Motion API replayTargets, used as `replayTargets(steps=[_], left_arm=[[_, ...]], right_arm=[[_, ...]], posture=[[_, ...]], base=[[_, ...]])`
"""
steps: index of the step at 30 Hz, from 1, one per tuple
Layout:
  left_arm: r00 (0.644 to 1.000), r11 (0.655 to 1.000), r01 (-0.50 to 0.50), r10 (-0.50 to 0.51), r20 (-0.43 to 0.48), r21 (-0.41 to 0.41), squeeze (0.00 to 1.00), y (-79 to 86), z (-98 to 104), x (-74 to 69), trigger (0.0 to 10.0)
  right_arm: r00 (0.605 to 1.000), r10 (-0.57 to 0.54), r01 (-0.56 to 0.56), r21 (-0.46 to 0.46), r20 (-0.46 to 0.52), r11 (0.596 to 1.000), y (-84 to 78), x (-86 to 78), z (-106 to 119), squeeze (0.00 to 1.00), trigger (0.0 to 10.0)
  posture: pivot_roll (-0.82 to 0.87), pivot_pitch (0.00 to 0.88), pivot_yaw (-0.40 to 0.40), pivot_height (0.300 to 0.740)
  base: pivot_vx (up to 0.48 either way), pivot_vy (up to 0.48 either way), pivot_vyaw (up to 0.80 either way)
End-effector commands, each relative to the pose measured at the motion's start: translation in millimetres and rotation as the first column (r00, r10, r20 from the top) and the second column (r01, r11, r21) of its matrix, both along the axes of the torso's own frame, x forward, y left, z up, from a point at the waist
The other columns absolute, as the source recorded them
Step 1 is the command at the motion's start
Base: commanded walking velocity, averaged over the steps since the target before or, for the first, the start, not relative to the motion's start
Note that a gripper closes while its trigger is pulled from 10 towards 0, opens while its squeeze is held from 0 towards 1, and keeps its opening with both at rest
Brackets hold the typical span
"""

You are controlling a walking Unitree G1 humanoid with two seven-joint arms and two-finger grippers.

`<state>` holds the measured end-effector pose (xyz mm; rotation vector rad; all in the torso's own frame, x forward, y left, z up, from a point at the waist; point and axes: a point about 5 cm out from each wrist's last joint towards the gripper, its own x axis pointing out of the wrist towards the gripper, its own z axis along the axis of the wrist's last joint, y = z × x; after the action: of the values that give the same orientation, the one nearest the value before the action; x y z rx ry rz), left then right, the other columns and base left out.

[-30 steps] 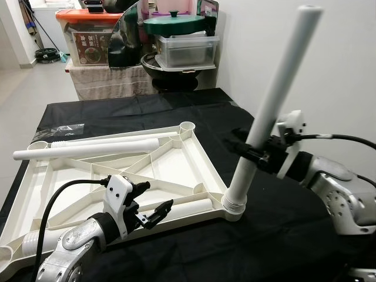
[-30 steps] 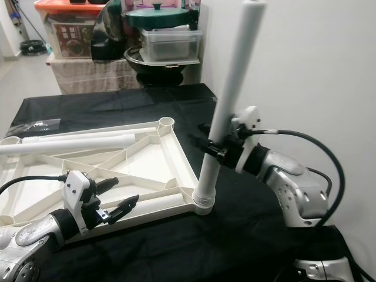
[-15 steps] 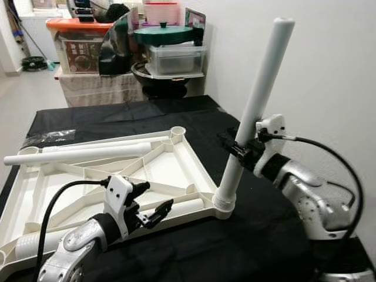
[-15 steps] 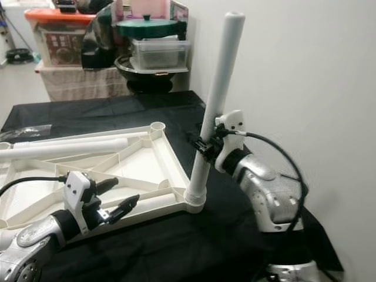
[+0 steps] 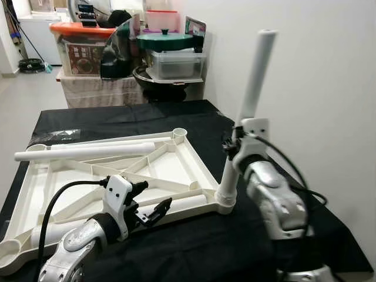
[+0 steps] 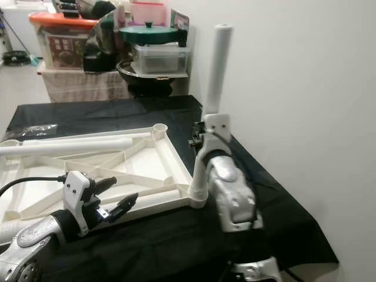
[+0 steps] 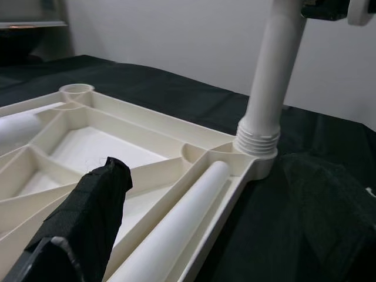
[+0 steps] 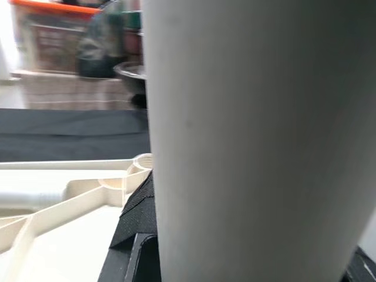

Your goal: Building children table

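Black cloth covers the table (image 5: 106, 117), and the upside-down white tabletop (image 5: 176, 161) lies across the left and centre of the frame, ribbed underside up. One white leg (image 5: 249, 108) stands nearly upright, tilted slightly right, in the corner socket at the tabletop's near right corner, just right of frame centre. The right gripper (image 5: 230, 145) is clamped around that leg about halfway up, with the silver arm running down toward the lower right; in the right wrist view the leg sits right up against the camera with a black finger (image 8: 138, 217) pressed to its side.

A second leg (image 5: 88, 151) lies flat across the far side of the tabletop, upper left of centre, and a third leg (image 5: 188, 205) lies along the near rim beside the standing one. The left gripper (image 5: 154, 202) hovers low at the bottom left, over the near rim, its fingers spread apart with nothing between them.

Further out, at the top of the frame behind the table, there's an orange-lidded storage box (image 5: 82, 44), a clear container (image 5: 175, 63) with a green lid (image 5: 165, 40) on top, and a plain white wall (image 5: 317, 88) filling the right side.
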<state>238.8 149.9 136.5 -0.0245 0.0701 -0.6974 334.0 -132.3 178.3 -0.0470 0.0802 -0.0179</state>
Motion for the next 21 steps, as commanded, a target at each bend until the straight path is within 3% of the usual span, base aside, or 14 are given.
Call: replayTargets(steps=[1, 8, 21], left_arm=[[1.000, 1.000, -0.013, 0.013, -0.005, 0.001, 0.00, 0.4, -3, 0.5, 10.0], [1.000, 1.000, -0.021, 0.021, -0.008, 0.002, 0.00, 0.5, -4, 1.2, 10.0], [1.000, 1.000, -0.025, 0.025, -0.006, 0.009, 0.00, 1.2, -6, 2.3, 10.0]], right_arm=[[0.946, -0.128, 0.110, -0.075, -0.299, 0.991, -19.7, -11.2, -67, 0.00, 0.0], [0.900, -0.261, 0.272, -0.017, -0.348, 0.962, -26.6, -9.9, -77, 0.00, 0.0], [0.872, -0.354, 0.392, 0.048, -0.336, 0.919, -31.2, -11.3, -79, 0.00, 0.0]], posture=[[0.01, 0.000, -0.085, 0.740], [0.02, 0.000, -0.089, 0.740], [0.02, 0.000, -0.084, 0.740]], base=[[0.000, 0.000, 0.00], [0.000, 0.000, 0.00], [0.000, 0.000, 0.00]])
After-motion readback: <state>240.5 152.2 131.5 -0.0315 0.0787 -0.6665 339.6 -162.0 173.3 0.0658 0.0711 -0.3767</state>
